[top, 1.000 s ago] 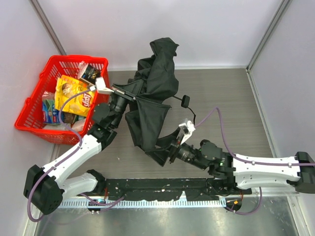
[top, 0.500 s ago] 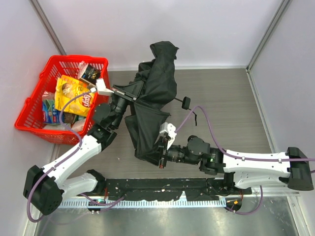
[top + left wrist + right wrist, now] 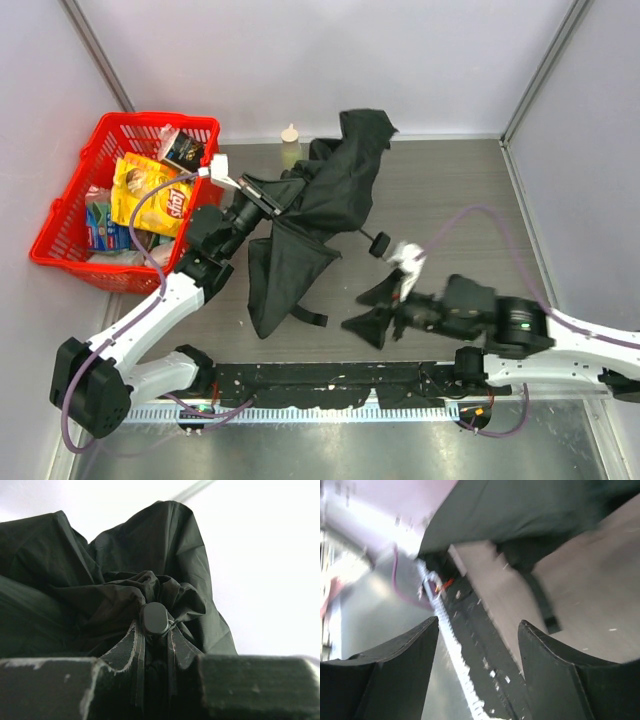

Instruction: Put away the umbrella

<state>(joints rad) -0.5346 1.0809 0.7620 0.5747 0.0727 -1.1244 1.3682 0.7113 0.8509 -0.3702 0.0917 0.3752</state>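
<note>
Currently left end effector (image 3: 155,635) clamps umbrella (image 3: 298,255); right end effector (image 3: 372,308) spread wide; yellow Lay's bag (image 3: 150,195).

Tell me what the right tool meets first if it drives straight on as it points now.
Probably the black fabric compact umbrella, at its lower edge; the open right tool aims there, though depth is unclear.
</note>
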